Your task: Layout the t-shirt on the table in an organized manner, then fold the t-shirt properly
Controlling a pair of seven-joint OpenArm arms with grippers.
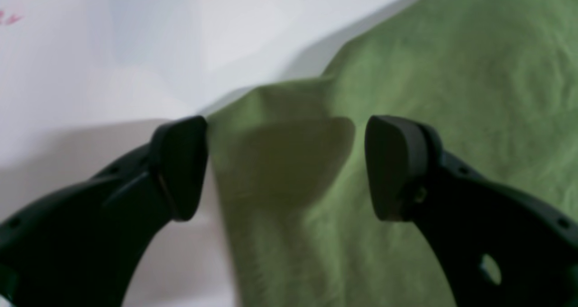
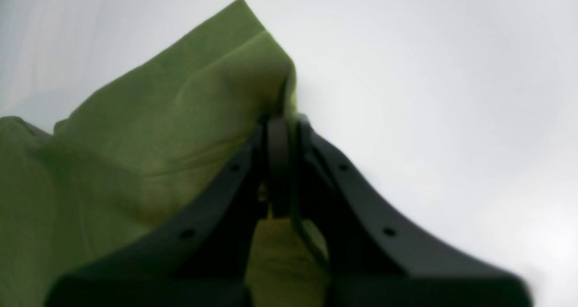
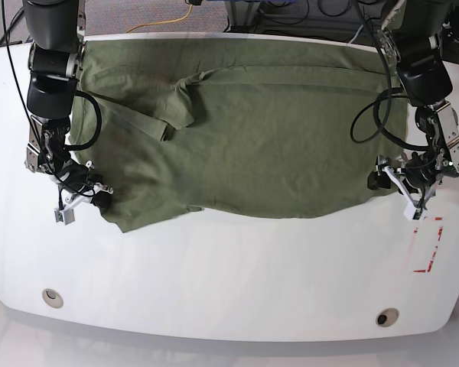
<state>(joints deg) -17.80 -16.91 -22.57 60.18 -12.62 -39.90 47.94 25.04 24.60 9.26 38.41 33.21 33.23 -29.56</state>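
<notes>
The olive-green t-shirt (image 3: 252,138) lies spread across the far half of the white table (image 3: 229,267), wrinkled, with a sleeve folded over at upper left. At the shirt's near left corner, my right gripper (image 3: 99,202) is shut on the cloth. In the right wrist view the gripper (image 2: 280,126) pinches a raised fold of the t-shirt (image 2: 158,131). My left gripper (image 3: 384,180) is at the shirt's right near corner. Its fingers stand open in the left wrist view (image 1: 286,167), with a corner of the t-shirt (image 1: 451,95) lying under the gap and nothing pinched.
A red dashed rectangle (image 3: 428,245) is marked on the table near the left gripper. Two round grommet holes (image 3: 53,297) (image 3: 387,316) sit near the front edge. Cables run behind the table's far edge (image 3: 168,19).
</notes>
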